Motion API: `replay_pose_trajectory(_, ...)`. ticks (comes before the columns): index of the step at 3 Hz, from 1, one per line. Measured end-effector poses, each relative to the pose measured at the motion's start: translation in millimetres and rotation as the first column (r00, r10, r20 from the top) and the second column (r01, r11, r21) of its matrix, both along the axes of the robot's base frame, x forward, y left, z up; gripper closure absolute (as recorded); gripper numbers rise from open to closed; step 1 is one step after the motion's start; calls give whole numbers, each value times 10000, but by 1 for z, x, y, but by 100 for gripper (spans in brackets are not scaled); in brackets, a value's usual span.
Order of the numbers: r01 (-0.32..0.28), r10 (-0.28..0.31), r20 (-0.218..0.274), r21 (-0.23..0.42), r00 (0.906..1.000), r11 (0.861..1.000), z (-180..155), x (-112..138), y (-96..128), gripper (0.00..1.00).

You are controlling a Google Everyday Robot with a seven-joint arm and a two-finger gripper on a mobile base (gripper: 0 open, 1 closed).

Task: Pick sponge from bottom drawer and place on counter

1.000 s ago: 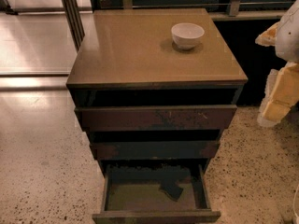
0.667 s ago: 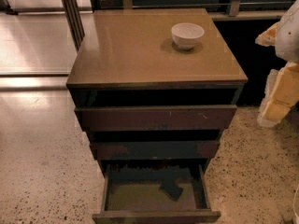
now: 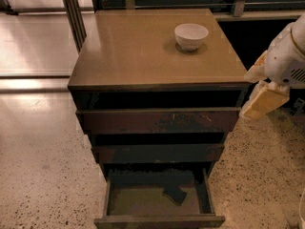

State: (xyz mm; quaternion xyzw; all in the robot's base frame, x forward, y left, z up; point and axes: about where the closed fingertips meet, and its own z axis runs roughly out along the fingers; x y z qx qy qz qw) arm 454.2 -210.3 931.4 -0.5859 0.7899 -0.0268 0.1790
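A small dark sponge point(image 3: 175, 194) lies flat on the floor of the bottom drawer point(image 3: 138, 203), right of centre (this drawer stands pulled out beneath two wider drawers point(image 3: 157, 120)). Above them, the tan counter point(image 3: 143, 51) bears a white bowl point(image 3: 191, 36) toward its back right. The gripper point(image 3: 261, 103) hangs just beside the cabinet's right edge, well apart from the sponge. I cannot tell how far it is spread.

office or lab: terrazzo floor point(image 3: 38, 175), metal-framed partition point(image 3: 71, 13), gripper point(image 3: 257, 104) right of the drawer cabinet point(image 3: 157, 120)

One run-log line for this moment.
gripper: right of counter, apart from sponge | sponge: in open bottom drawer | white bowl: on counter | pick: not yet done
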Motion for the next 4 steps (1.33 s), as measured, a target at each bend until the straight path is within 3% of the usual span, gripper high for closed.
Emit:
replay_pose_trajectory(2,758,-732,-260,1159,9970,9904,-133,29,25,88)
replay_pose_trajectory(3,1264,-1134,-883,1605,9896,9789,-218,34,41,100)
replay_pose_trajectory(4,1264,-1133,-884,1603,9896,9789,-218,34,41,100)
